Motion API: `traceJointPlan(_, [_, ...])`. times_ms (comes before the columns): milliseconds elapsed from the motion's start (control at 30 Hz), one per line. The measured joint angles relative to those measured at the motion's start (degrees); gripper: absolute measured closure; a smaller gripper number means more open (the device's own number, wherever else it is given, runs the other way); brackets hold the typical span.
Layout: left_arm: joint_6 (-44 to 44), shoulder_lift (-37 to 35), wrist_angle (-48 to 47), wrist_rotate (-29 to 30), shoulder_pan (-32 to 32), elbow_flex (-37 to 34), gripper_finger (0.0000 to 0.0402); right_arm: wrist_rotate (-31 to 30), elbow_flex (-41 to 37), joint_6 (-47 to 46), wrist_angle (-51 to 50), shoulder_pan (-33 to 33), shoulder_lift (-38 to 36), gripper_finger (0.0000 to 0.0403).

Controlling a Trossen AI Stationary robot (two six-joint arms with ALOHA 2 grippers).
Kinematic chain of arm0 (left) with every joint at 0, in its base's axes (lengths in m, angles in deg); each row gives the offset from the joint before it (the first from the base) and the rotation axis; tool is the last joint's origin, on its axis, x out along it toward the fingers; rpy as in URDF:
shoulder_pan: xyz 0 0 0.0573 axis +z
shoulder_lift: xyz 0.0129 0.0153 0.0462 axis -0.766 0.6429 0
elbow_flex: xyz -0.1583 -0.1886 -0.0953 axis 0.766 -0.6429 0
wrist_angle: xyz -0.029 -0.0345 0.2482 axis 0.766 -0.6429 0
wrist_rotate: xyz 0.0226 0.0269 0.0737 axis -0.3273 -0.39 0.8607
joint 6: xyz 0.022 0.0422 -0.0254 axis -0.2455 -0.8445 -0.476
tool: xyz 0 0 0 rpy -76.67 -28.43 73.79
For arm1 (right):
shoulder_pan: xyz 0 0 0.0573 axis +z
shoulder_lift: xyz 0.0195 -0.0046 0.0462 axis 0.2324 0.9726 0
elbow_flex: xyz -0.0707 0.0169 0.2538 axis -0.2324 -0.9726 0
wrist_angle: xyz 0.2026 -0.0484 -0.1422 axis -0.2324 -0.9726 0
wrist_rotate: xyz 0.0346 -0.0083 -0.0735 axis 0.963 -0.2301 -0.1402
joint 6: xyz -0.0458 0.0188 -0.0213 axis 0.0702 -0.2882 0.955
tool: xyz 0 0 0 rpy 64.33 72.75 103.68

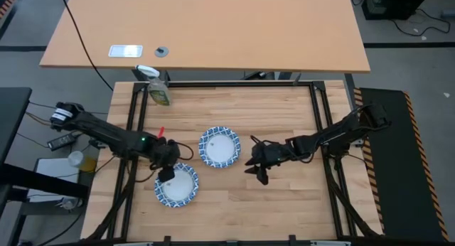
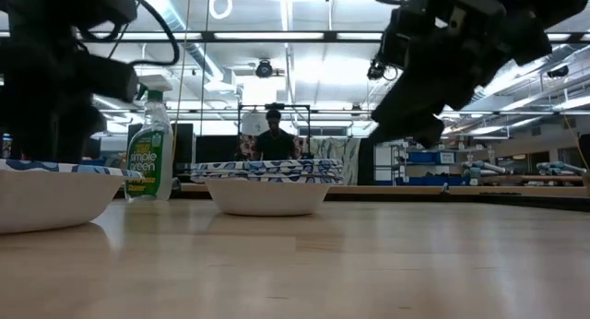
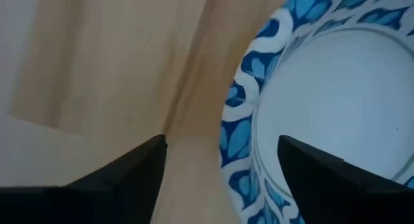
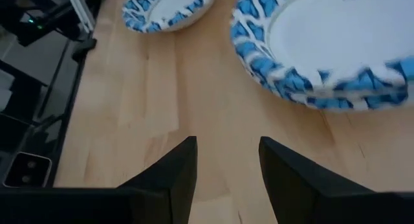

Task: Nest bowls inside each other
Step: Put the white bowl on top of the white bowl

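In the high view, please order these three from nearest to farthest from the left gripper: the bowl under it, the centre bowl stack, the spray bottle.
From the left gripper, open:
1. Bowl under it, at the table's front left, directly below.
2. Centre bowl stack, toward the right arm.
3. Spray bottle, at the far left edge.

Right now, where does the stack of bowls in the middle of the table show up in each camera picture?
High view: the stack of bowls lies mid-table, between both arms.
Low view: centre, right of the spray bottle.
Left wrist view: cannot tell; the one bowl shown looks like the other one.
Right wrist view: far right.
Shared landmark: the lone bowl beside it.
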Motion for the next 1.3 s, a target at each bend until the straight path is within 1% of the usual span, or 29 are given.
traceJointPlan(67, [0.1,1.7,0.2,-2.1,0.4,0.0,0.0096,0.0,-0.5,-0.2,0.4,0.1,0.0,0.0230])
traceJointPlan(133, [0.0,3.1,0.8,-3.7,0.6,0.0,0.0096,0.0,-0.8,0.1,0.6,0.2,0.0,0.0230])
traceJointPlan(233, [-0.6,5.0,1.2,-4.3,0.6,0.0,0.0112,0.0,-0.8,0.3,0.5,0.2,0.0,0.0230])
traceJointPlan(333, [-0.8,6.3,1.5,-4.5,0.6,0.0,0.0142,0.0,-0.8,0.4,0.5,0.2,0.0,0.0231])
traceJointPlan(433, [-0.7,6.7,1.5,-4.5,0.6,0.0,0.0183,0.0,-0.8,0.4,0.6,0.2,0.0,0.0231])
traceJointPlan(600, [2.0,6.7,1.7,-5.1,0.6,0.0,0.0251,0.0,-0.8,0.4,0.6,0.2,0.0,0.0231])
traceJointPlan(700, [3.6,6.6,2.0,-5.1,0.6,0.0,0.0280,0.5,-0.8,0.4,0.6,0.2,-0.1,0.0231])
traceJointPlan(800, [4.4,6.6,3.3,-5.1,0.6,0.0,0.0300,0.5,-0.8,0.4,0.4,0.2,-0.6,0.0231])
traceJointPlan(1033, [3.0,6.4,9.3,-7.5,0.5,0.0,0.0330,0.5,-0.8,0.4,-0.4,0.2,-0.7,0.0231])
traceJointPlan(1167, [1.6,6.4,10.8,-7.9,0.5,0.0,0.0335,2.1,-0.8,0.4,-1.0,-0.5,-1.5,0.0231])
traceJointPlan(1300, [0.9,6.4,11.0,-7.9,0.5,0.0,0.0335,2.8,-0.8,0.3,-3.9,-1.5,-4.4,0.0231])
